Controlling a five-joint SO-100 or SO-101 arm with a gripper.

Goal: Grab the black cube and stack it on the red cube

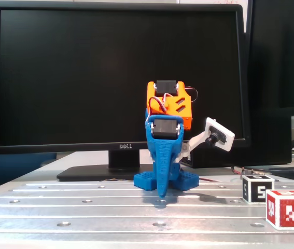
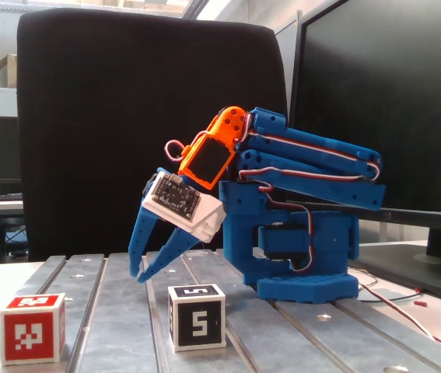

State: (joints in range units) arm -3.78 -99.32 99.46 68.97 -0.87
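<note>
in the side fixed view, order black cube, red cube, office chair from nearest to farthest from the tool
From the tool:
1. black cube, just below and right of the tips.
2. red cube, far left at the table's front.
3. office chair, behind the table.

Readable marks
The monitor (image 1: 118,78) bezel reads "DELL"; the black cube (image 2: 197,317) shows a white "5".

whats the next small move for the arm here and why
Probably open the pincer and bring it forward over the black cube. Its tips look nearly together and hold nothing, behind the cube, which sits on the table apart from the red cube.
</note>
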